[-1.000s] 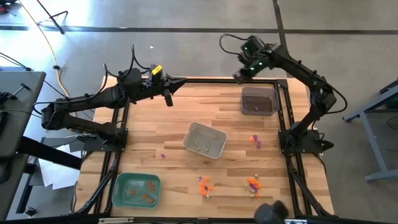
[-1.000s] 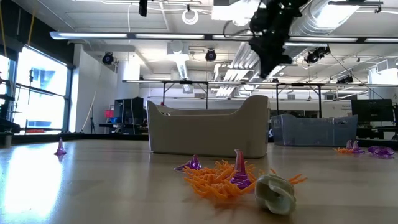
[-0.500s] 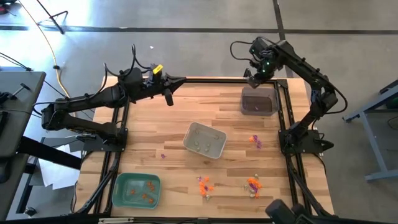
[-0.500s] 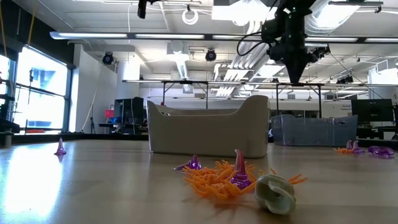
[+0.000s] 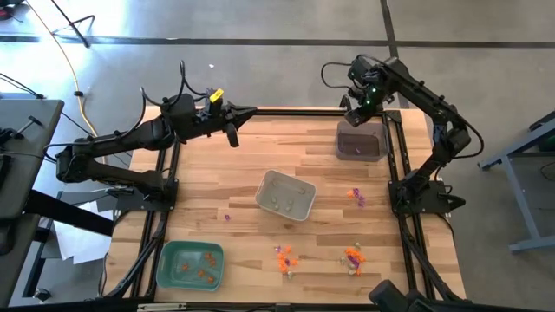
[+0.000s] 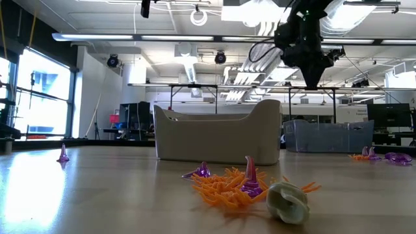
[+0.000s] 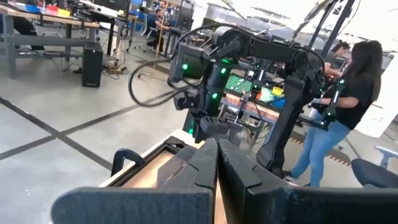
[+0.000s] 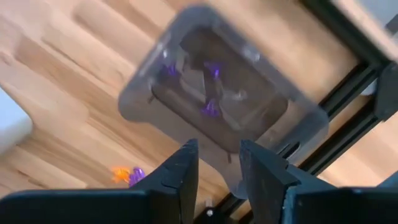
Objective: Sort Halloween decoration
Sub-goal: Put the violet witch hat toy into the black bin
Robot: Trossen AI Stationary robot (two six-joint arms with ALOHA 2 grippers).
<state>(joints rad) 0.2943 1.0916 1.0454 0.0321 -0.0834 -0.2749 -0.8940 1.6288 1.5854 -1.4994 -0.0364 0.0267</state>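
The Halloween decoration is many tiny trinkets. Three purple ones (image 8: 210,109) lie in the dark tray (image 5: 360,143) at the far right. Pale ones lie in the whitish tray (image 5: 286,195) at mid-table, orange ones in the green tray (image 5: 191,264) at the near left. Loose orange and purple clusters (image 5: 284,257) (image 5: 351,256) lie near the front edge, with more purple trinkets (image 5: 354,196) farther back. My right gripper (image 8: 217,152) hangs open over the dark tray's far end, pointing down, nothing between its fingers. My left gripper (image 7: 216,146) is shut and empty, level above the far left edge.
A black frame (image 5: 399,173) runs around the wooden table. A single purple trinket (image 5: 228,217) lies left of the whitish tray. In the low view a pale trinket (image 6: 288,201) lies beside the orange cluster (image 6: 227,185). A person (image 7: 348,93) stands beyond the table.
My right gripper has moved from beyond the far edge toward the table's right, to above the dark tray's far end, sinking a little. It has tipped from slanting to pointing straight down.
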